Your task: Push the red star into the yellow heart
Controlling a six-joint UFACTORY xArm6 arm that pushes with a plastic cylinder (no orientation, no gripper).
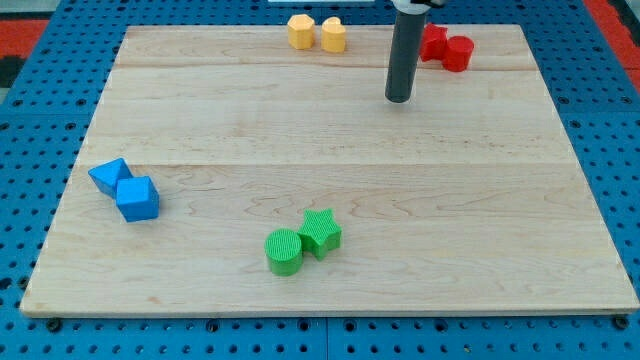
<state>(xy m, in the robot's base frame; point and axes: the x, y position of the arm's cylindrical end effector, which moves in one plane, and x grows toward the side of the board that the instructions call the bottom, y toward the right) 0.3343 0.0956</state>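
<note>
The red star (433,42) lies at the view's top right, partly hidden behind my rod, touching a red cylinder (458,53) on its right. The yellow heart (333,34) sits at the top centre, next to a yellow hexagon (301,31) on its left. My tip (399,98) rests on the board just below and left of the red star, to the right of the yellow heart. It touches no block.
A blue triangle (108,175) and a blue cube (137,198) sit at the left. A green cylinder (284,251) and a green star (321,231) touch each other at the bottom centre. The wooden board (330,150) lies on a blue pegboard.
</note>
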